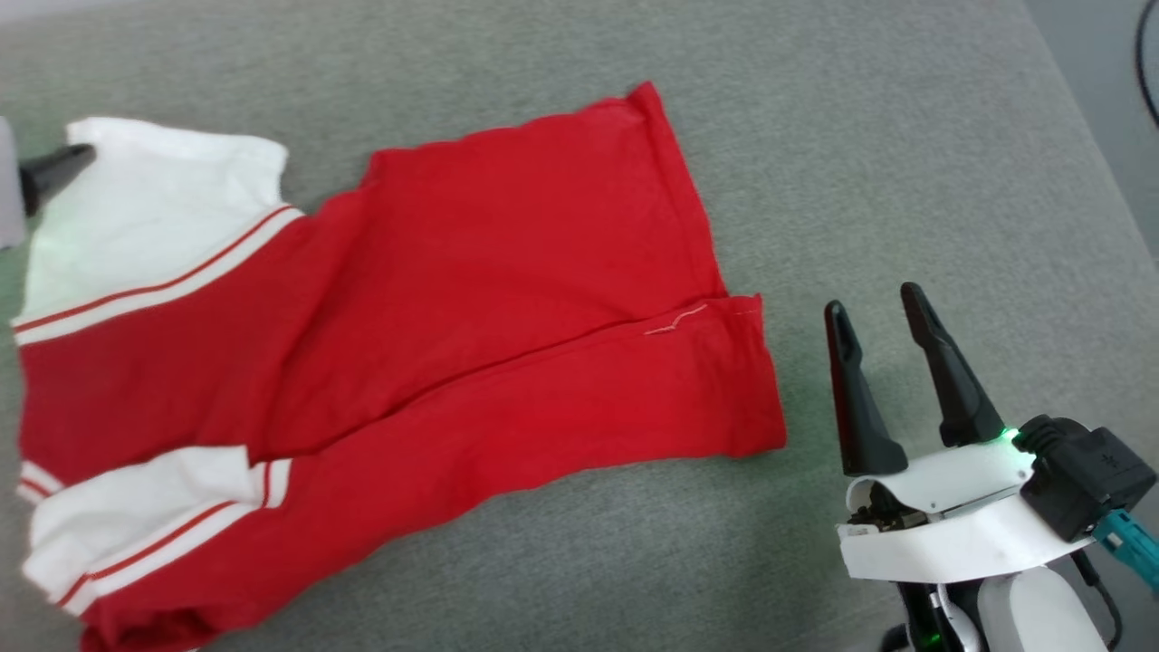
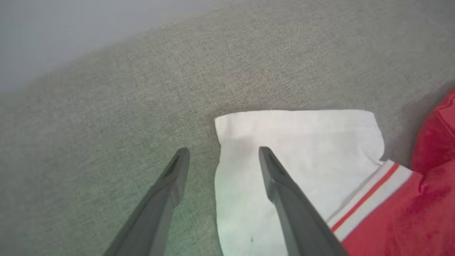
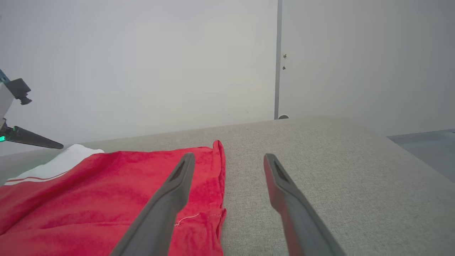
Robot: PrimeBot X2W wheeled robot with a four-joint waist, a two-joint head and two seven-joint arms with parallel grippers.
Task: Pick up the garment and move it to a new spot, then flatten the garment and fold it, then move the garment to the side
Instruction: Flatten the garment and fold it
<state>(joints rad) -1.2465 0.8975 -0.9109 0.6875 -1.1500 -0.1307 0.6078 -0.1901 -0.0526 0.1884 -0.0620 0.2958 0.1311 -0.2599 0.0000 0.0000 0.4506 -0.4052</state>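
Left of the right pincer [image 1: 872,299], the garment [image 1: 507,272].

No legible text, labels, numbers, signs

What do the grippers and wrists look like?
Right gripper: two long dark tapered fingers, white curved shell, black camera block with teal connector, black cable, green light. Left gripper: same dark pointed fingers, pale body, green light.

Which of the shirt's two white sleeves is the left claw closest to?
The far sleeve, at the head view's upper left; the left claw straddles its edge. The other sleeve lies nearer the robot.
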